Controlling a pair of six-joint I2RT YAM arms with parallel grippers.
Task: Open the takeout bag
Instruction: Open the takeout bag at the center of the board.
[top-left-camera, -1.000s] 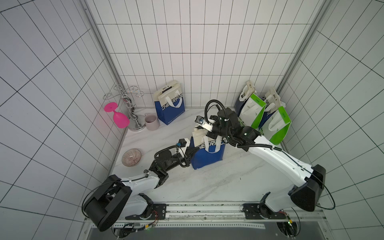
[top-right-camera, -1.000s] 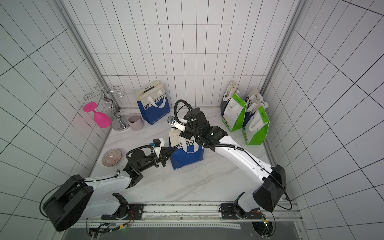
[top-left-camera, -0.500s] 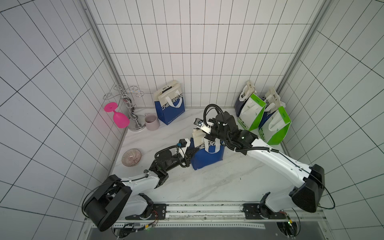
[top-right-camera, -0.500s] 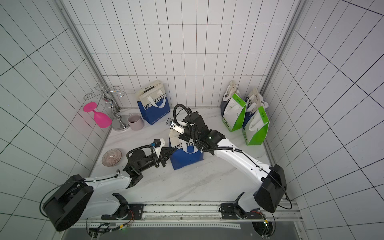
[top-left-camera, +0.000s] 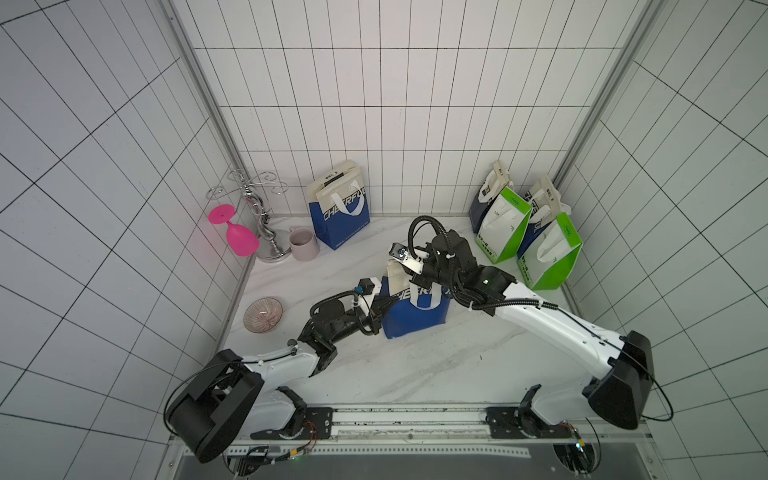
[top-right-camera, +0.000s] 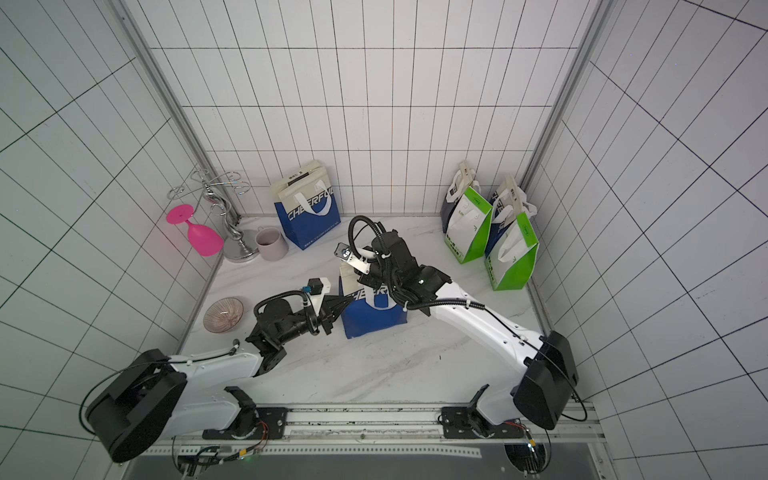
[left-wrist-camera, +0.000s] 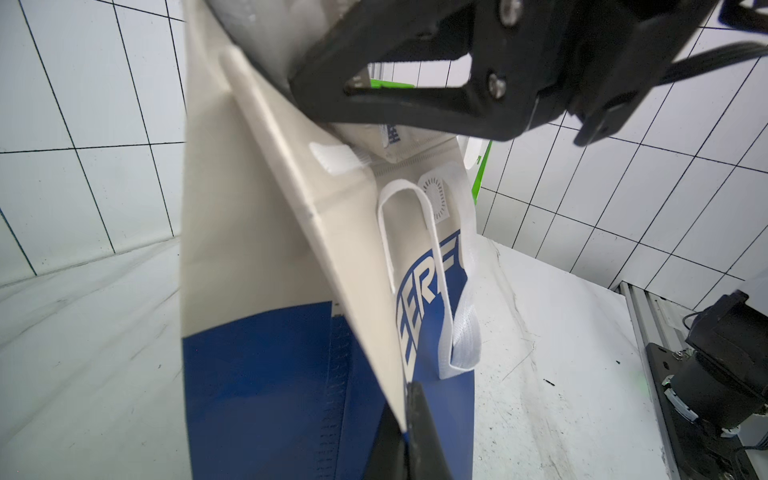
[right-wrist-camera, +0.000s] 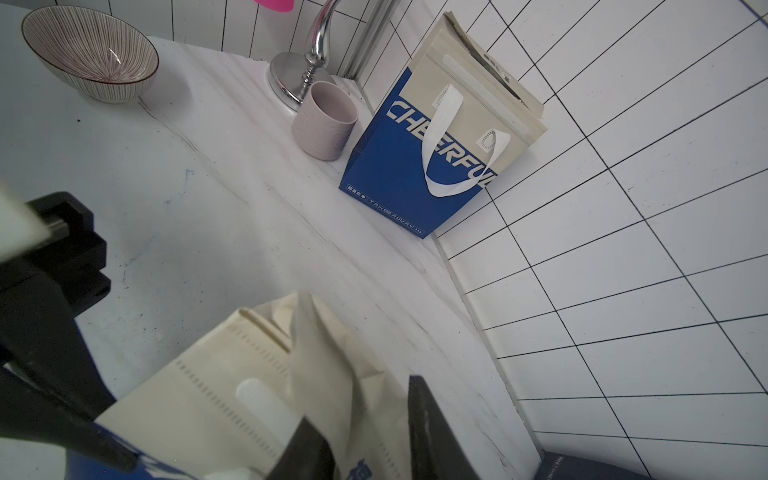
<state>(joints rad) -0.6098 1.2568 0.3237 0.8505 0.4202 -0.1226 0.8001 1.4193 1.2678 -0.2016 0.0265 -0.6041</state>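
Two arms at one blue-and-cream fabric takeout bag (top-left-camera: 415, 316)

Both top views show the takeout bag upright at the centre of the frame, on the white marble tabletop (top-left-camera: 415, 374). The left gripper (left-wrist-camera: 409, 419) enters from the lower left. Its fingers are pressed together on the bag's cream side crease, seen at the lower edge of the left wrist view. The right gripper (right-wrist-camera: 361, 407) reaches in from the lower right over the bag's mouth. Its fingers (right-wrist-camera: 428, 424) stand apart, with the crumpled cream top flap between them. One white strap handle (left-wrist-camera: 465, 340) hangs down the printed blue face. Along the back wall stand a second blue-and-cream bag (top-left-camera: 338, 212), upper centre, and two green-and-white bags (top-left-camera: 505, 226), upper right. At the left are a pink wine glass (top-left-camera: 237, 235) tilted beside a chrome rack (top-left-camera: 272, 252), a mauve mug (top-left-camera: 303, 244) and a striped bowl (top-left-camera: 262, 314).
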